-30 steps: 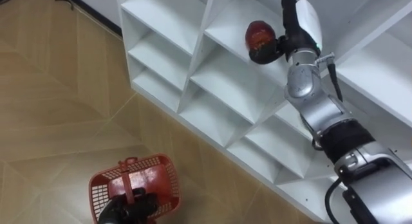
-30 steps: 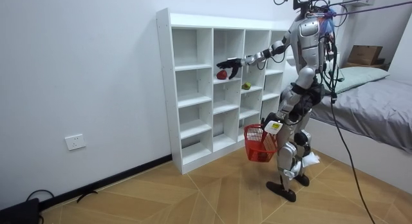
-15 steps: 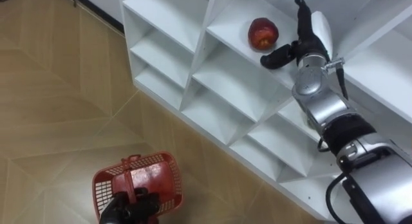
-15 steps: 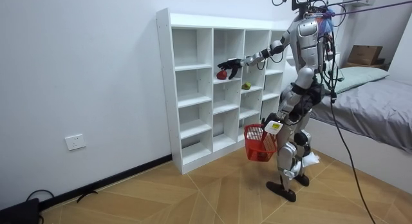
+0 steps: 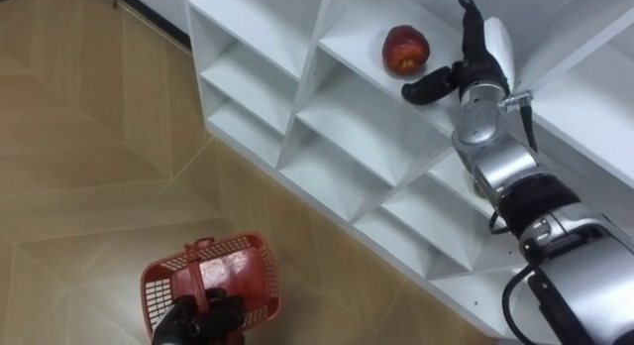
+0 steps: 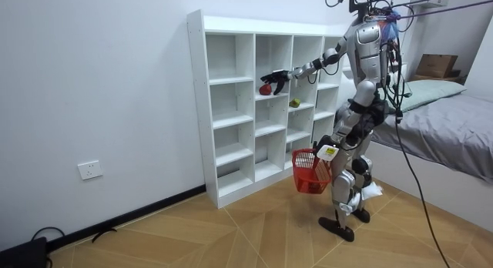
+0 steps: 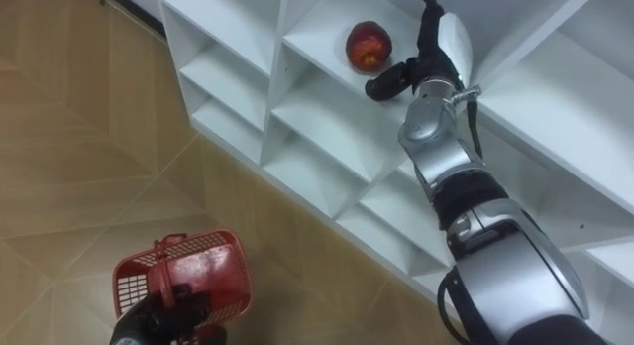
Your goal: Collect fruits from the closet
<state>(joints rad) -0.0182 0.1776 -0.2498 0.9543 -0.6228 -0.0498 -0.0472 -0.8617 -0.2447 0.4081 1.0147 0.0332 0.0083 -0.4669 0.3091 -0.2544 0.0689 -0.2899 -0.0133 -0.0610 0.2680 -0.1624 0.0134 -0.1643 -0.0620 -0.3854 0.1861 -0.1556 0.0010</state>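
Note:
A red apple (image 5: 405,50) (image 7: 368,45) lies on a board of the white shelf unit (image 5: 302,97), in an upper compartment. My right hand (image 5: 477,59) (image 7: 436,50) is open just to the right of it, fingers spread upward and thumb pointing at the apple, with a small gap between them. Low at the left, my left hand (image 5: 198,321) is shut on the handle of a red mesh basket (image 5: 248,276) (image 7: 213,271) that hangs over the wooden floor. In the room view I stand before the shelves with my right arm stretched to the apple (image 6: 265,88).
A small yellow-green fruit (image 6: 294,102) sits in a compartment to the room view's right of the apple. A bed (image 6: 447,129) stands behind me. Shelf dividers close in the apple's compartment on both sides. The other compartments hold nothing but the yellow-green fruit.
A second ago my right hand was against the apple; now it stands apart to its right with fingers spread. The apple rests on the board. The basket hangs as before.

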